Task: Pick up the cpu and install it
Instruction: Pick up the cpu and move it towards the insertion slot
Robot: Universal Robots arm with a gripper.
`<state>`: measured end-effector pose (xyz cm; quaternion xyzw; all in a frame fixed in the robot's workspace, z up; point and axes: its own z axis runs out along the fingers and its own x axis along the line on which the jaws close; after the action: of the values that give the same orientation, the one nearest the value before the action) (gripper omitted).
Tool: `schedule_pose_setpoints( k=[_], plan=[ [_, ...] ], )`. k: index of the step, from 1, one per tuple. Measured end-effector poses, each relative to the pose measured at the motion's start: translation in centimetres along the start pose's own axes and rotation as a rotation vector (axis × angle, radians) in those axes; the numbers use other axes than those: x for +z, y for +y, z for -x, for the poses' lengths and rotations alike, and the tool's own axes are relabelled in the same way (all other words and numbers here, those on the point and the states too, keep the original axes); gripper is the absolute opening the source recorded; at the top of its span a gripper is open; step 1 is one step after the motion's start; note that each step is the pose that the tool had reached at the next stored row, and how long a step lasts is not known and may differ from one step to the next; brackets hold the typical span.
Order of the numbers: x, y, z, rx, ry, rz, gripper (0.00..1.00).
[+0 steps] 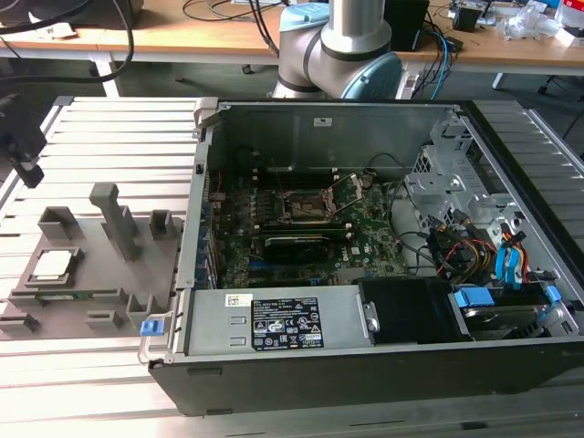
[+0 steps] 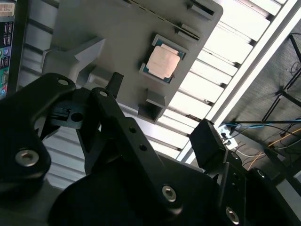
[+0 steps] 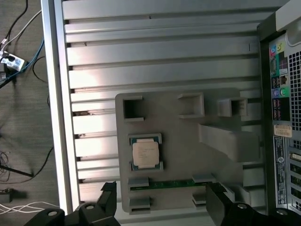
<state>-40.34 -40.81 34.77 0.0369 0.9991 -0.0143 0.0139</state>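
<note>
The gripper (image 3: 162, 200) is hovering wide open, holding nothing, clear of the cpu (image 3: 145, 153) sitting in the fixture (image 3: 188, 155) at the exterior view's left.

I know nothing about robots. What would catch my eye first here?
The big open computer case, its green motherboard laid bare, takes up the exterior view's right. On the exterior view's left, the cpu sits in a grey fixture, and the open gripper hangs over that fixture.
</note>
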Motion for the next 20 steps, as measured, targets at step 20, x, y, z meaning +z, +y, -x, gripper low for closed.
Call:
schedule_pose_setpoints(
  k=[20],
  plan=[
    [3.18, 0.09, -0.09, 0.0, 0.0, 0.0001, 0.84]
  ],
)
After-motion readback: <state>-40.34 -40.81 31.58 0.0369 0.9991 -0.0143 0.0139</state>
